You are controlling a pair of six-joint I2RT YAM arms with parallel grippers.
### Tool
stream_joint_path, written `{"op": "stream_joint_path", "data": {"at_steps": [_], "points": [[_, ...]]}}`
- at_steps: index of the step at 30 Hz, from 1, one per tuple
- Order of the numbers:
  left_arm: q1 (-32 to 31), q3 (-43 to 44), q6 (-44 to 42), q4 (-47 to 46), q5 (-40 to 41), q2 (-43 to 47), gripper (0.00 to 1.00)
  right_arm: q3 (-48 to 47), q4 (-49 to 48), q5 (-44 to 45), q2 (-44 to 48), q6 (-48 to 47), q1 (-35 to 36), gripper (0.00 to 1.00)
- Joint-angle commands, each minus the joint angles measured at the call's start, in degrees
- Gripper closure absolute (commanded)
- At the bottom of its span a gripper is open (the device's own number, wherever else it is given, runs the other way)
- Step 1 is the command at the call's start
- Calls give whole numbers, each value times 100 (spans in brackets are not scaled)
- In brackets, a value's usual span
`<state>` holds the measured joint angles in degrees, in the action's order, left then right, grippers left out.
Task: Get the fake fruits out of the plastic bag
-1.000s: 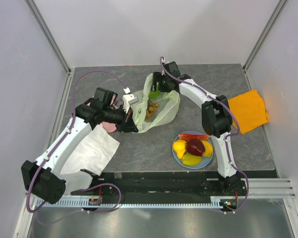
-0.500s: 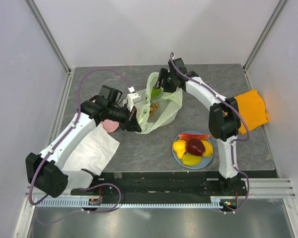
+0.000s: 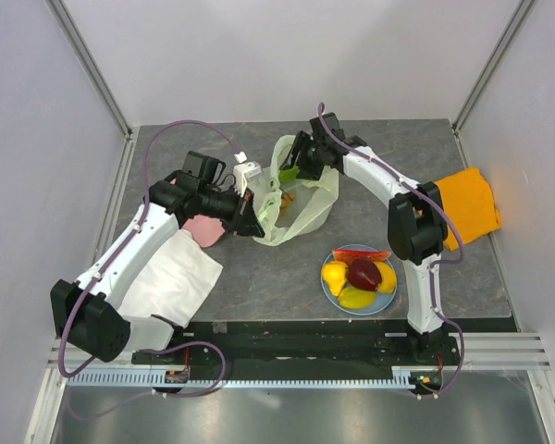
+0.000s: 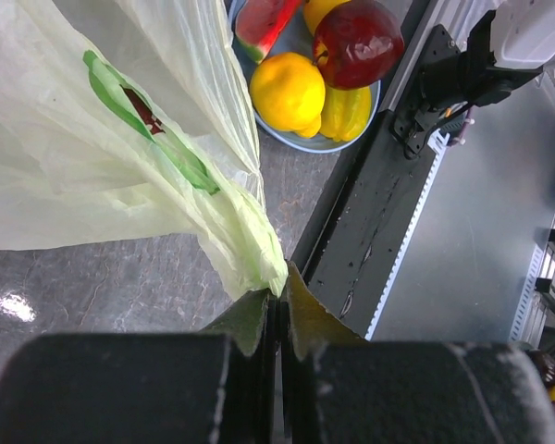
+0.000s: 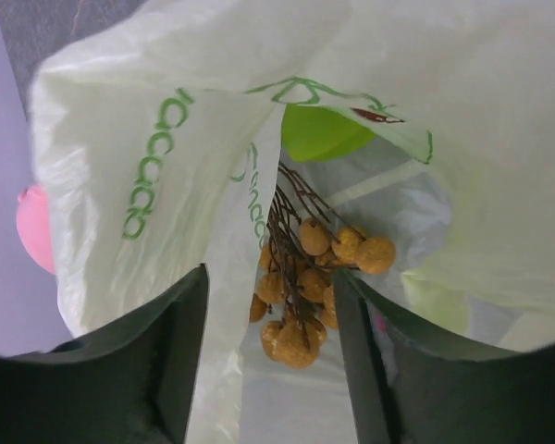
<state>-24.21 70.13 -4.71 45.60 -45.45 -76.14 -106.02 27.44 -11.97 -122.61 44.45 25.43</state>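
The pale yellow-green plastic bag (image 3: pixel 305 199) lies mid-table with its mouth held open. My left gripper (image 3: pixel 251 222) is shut on the bag's near left edge (image 4: pixel 250 259). My right gripper (image 3: pixel 301 166) is open at the bag's far rim, its fingers (image 5: pixel 166 361) straddling the opening. Inside the bag hang a brown bunch of small round fruits (image 5: pixel 310 287) on twigs and a green fruit (image 5: pixel 324 134). The brown bunch also shows in the top view (image 3: pixel 282 199). On the light-blue plate (image 3: pixel 331 292) lie yellow fruits (image 3: pixel 335 276), a dark red apple (image 3: pixel 363 273) and a red watermelon slice (image 3: pixel 361 253).
A white folded cloth (image 3: pixel 171 282) lies under my left arm. A pink plate (image 3: pixel 202 229) sits beside the bag. An orange cloth (image 3: pixel 462 205) lies at the right edge. The light-blue plate also shows in the left wrist view (image 4: pixel 287 139).
My left gripper has moved slightly forward and right, pulling the bag's edge. My right gripper has shifted up at the bag's far rim, and the bag's mouth stands about as open as before.
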Motion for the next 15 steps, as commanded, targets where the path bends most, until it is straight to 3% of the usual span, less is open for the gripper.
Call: {"op": "stream_joint_path", "data": {"at_steps": [1, 4, 7, 13, 15], "points": [[12, 221, 199, -105, -254, -6, 99, -112, -125, 141, -272, 626, 94, 26], [12, 221, 59, 1, -368, -15, 99, -217, -99, 309, -482, 933, 102, 17], [21, 168, -109, 203, -420, 64, 99, -402, -99, 519, -728, 1127, 85, 16], [30, 212, -214, 388, -254, 64, 98, -613, -125, 511, -862, 1110, 6, 27], [30, 221, -276, 458, -524, 38, 98, -552, -107, 572, -826, 1110, -47, 28]]}}
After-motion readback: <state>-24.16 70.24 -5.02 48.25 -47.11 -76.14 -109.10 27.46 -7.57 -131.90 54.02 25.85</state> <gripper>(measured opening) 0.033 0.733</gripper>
